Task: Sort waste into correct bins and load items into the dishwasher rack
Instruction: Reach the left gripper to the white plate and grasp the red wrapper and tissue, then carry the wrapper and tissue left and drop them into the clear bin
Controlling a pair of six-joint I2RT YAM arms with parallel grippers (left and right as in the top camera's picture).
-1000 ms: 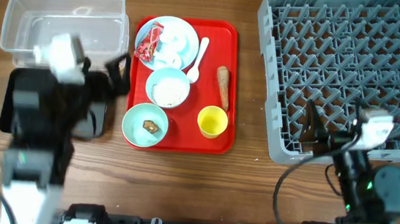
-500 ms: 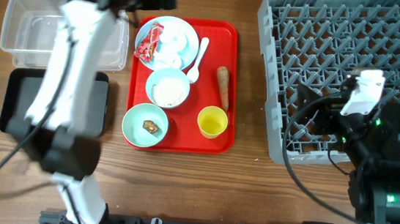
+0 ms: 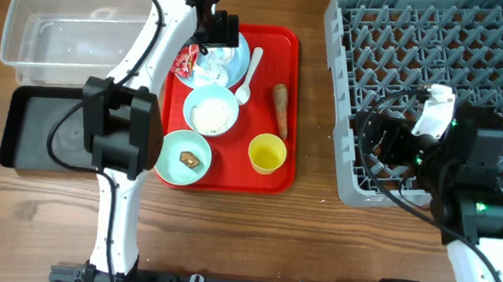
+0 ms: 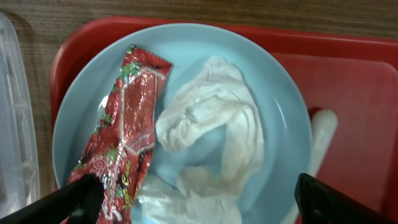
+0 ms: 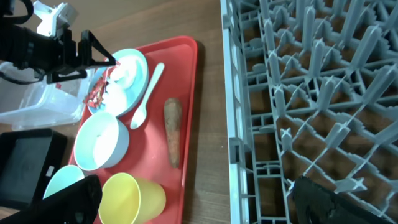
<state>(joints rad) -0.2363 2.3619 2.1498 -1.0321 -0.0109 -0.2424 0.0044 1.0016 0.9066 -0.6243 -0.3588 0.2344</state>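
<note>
Left wrist view: left gripper (image 4: pixel 202 200) was spread wide, gripping nothing, over the pale blue plate (image 4: pixel 280 106). Red-and-white crinkled wrapper (image 4: pixel 124 130) and crumpled white tissue (image 4: pixel 211 130) lay touching on it. White spoon (image 4: pixel 320 134) sat just beside, on the red tray (image 4: pixel 348 81). Overhead showed rice grains (image 3: pixel 211 116) in the light blue bowl (image 3: pixel 227 102), brown lump (image 3: pixel 190 159) in the mint bowl (image 3: pixel 169 147), yellow cup (image 3: pixel 267 153), carrot stick (image 3: pixel 280 109), clear tub (image 3: pixel 77 27), black tray (image 3: pixel 49 131). Right gripper (image 3: pixel 377 139) was spread too, over the rack (image 3: pixel 443 76) edge.
</note>
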